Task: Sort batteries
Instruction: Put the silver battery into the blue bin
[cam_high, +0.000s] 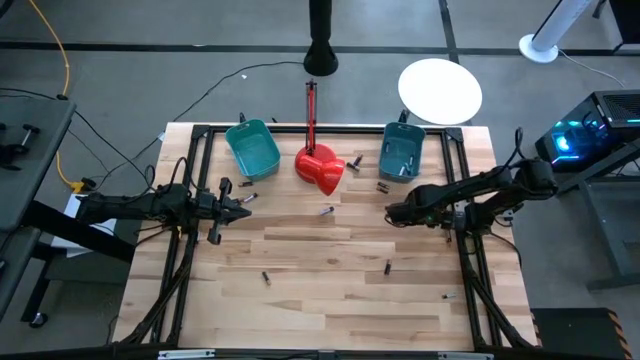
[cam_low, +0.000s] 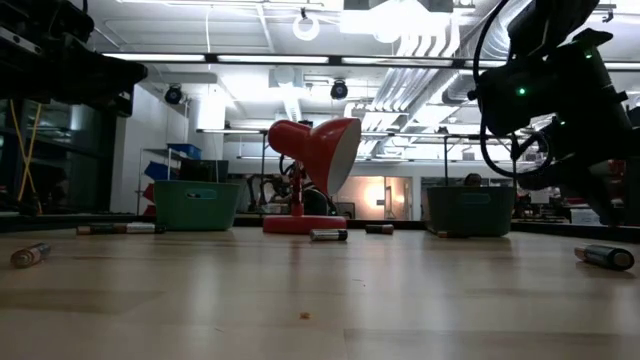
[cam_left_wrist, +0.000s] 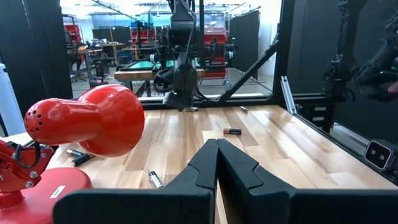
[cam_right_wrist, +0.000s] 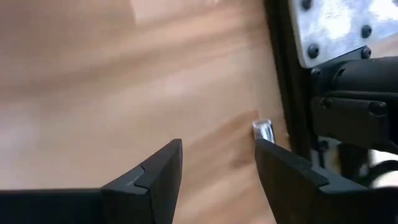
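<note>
Left gripper (cam_high: 246, 199) hovers pinched closed and empty beside the left teal bin (cam_high: 252, 148). Batteries (cam_high: 327, 211) lie scattered across the table (cam_high: 330, 300), unsorted. Right gripper (cam_high: 392, 212) hangs half open, empty, probably lining up a pick.

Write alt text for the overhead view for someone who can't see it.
Two dark arms reach in over a wooden table strewn with small batteries. At the far edge, a red lamp lies between two teal bins.
</note>
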